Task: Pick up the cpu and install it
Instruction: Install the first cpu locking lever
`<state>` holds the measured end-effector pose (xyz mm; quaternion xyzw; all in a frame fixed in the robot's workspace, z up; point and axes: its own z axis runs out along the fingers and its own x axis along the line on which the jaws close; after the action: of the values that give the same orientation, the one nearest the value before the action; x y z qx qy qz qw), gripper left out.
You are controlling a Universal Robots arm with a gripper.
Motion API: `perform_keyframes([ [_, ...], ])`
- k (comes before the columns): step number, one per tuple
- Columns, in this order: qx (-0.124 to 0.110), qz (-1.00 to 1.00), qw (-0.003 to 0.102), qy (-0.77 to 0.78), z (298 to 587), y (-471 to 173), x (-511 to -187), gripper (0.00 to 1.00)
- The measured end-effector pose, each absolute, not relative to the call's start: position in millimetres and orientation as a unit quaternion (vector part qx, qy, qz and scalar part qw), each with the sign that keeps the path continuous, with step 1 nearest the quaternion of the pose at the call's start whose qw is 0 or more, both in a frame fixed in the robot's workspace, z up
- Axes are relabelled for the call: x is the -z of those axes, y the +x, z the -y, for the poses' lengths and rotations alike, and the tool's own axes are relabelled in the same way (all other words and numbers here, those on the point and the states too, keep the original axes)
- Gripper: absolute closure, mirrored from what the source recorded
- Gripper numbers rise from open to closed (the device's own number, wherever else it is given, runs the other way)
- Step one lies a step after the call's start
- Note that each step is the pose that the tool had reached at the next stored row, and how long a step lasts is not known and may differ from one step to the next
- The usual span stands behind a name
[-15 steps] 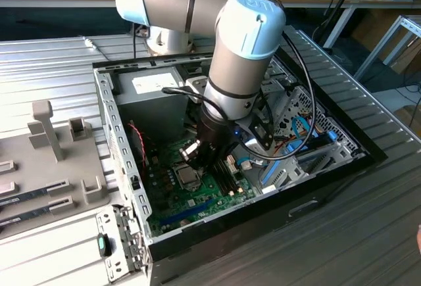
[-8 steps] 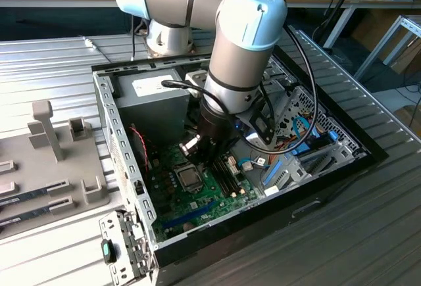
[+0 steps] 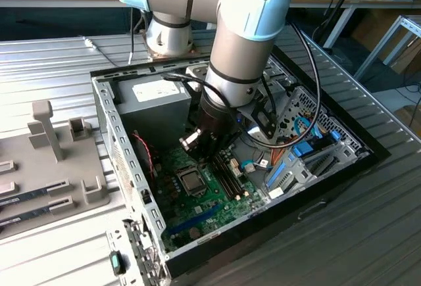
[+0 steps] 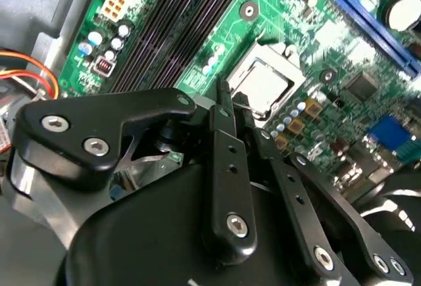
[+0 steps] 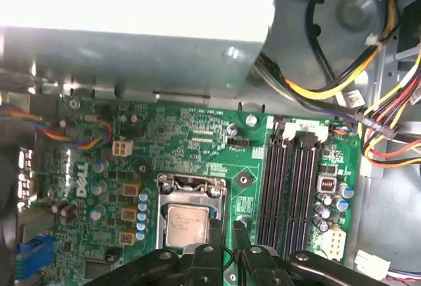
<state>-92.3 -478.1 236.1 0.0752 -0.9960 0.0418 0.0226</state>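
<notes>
In the exterior view, the open black-and-grey metal computer case (image 3: pixel 112 128) lies on the ribbed metal table (image 3: pixel 52 56). Inside it, the large green motherboard (image 3: pixel 210 197) lies flat, the small square silver cpu (image 3: pixel 191 181) seated in its socket, beside the black memory slots (image 3: pixel 227 177).

The arm (image 3: pixel 247 43) has thick grey metal tubes with light blue caps at the joints. Black cables (image 3: pixel 309 69) run along its lower part. The gripper (image 4: pixel 227 112) is matte black, with flat linkage bars and rounded plates, and silver hex screws (image 4: pixel 237 225) sit in them.
</notes>
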Motion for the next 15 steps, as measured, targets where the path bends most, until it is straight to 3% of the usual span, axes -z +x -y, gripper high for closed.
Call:
perform_keyframes([
  [8, -0.042, 0.996, 0.023, 0.075, 472, -92, -245, 0.82],
  [10, -0.042, 0.996, 0.023, 0.075, 439, -92, -245, 0.82],
  [15, -0.038, 0.996, 0.023, 0.075, 442, -92, -244, 0.83],
])
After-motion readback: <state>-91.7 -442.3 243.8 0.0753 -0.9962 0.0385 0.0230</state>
